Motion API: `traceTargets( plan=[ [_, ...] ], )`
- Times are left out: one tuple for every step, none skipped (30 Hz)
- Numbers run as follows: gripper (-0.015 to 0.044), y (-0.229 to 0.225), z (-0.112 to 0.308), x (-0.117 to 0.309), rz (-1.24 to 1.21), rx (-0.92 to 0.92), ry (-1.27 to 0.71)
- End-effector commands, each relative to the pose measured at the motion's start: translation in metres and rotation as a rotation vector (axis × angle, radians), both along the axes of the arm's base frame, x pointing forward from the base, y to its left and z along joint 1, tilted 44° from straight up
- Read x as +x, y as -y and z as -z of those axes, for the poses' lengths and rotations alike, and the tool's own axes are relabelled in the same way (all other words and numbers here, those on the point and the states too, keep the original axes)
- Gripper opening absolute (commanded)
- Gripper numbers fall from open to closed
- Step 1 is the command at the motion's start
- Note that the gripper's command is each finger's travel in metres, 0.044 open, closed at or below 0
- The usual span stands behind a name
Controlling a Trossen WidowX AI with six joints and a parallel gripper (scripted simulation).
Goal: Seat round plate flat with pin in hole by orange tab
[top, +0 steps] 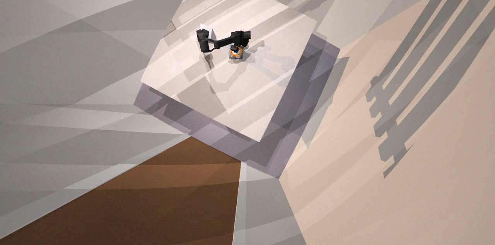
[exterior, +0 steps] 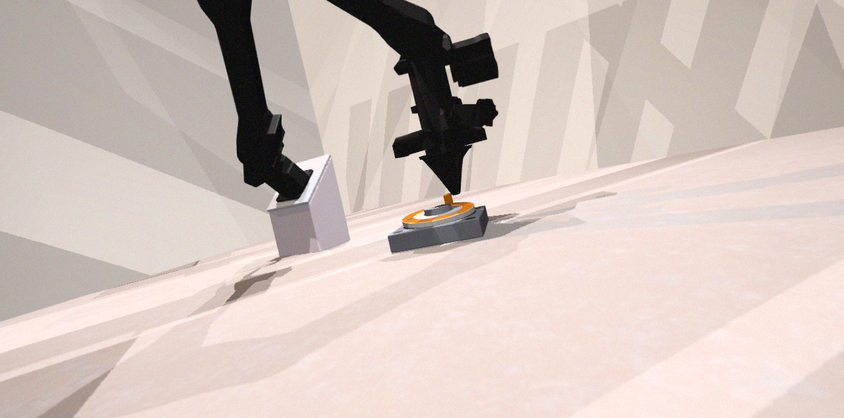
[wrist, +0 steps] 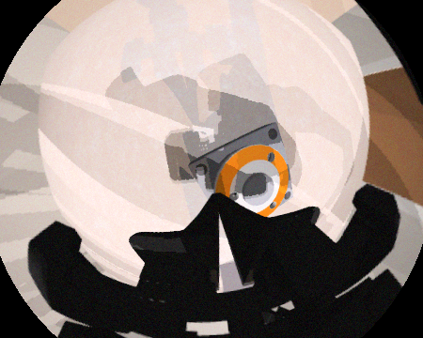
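The round plate (top: 240, 52) (exterior: 467, 205) (wrist: 242, 161), white with an orange ring, sits around the grey post (exterior: 437, 210) (wrist: 256, 184) on the square dark grey base (exterior: 436, 234) (wrist: 263, 136). Its upright orange tab (exterior: 447, 198) is on the far side in the exterior view and hidden behind the fingers in the wrist view. The wrist view shows several small holes in the plate. The pin cannot be made out, nor whether the plate lies quite flat. My gripper (exterior: 455, 192) (wrist: 216, 196) is shut and empty, its tips close by the tab; contact cannot be told.
The arm stands on a pale wedge-shaped block (top: 206, 28) (exterior: 318, 226) to the left of the base in the top and exterior views. The pale table top (top: 242, 105) (exterior: 531, 327) carries striped shadows; its edge shows in the top view.
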State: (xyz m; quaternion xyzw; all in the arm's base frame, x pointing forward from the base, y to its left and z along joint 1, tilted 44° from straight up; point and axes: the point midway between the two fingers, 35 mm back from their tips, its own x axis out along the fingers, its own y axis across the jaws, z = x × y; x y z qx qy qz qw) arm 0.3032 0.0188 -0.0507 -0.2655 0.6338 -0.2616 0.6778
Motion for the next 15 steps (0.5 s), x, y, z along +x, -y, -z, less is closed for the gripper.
traceTargets(
  plan=[
    [0.0000,0.0024,0.0023,-0.0075,0.008,-0.004,-0.015],
    [0.0000,0.0025,0.0023,-0.0077,0.008,-0.004,-0.015],
    [0.0000,0.0025,0.0023,-0.0079,0.008,-0.004,-0.015],
    [0.0000,0.0026,0.0024,-0.0082,0.008,-0.004,-0.015],
    [0.0000,0.0027,0.0024,-0.0085,0.008,-0.004,-0.015],
    [0.0000,0.0027,0.0024,-0.0088,0.008,-0.004,-0.015],
    [0.0000,0.0027,0.0025,-0.0092,0.008,-0.004,-0.015],
    [0.0000,0.0027,0.0026,-0.0097,0.008,-0.004,-0.015],
    [0.0000,0.0028,0.0027,-0.0102,0.008,-0.004,-0.015],
    [0.0000,0.0029,0.0028,-0.0107,0.008,-0.004,-0.015],
    [0.0000,0.0031,0.0030,-0.0112,0.008,-0.004,-0.015],
    [0.0000,0.0034,0.0033,-0.0115,0.008,-0.004,-0.015],
    [0.0000,0.0037,0.0036,-0.0119,0.008,-0.004,-0.015],
    [0.0000,0.0030,0.0030,-0.0117,0.008,-0.003,-0.015],
    [0.0000,0.0011,0.0011,-0.0113,0.008,-0.003,-0.015]
  ],
)
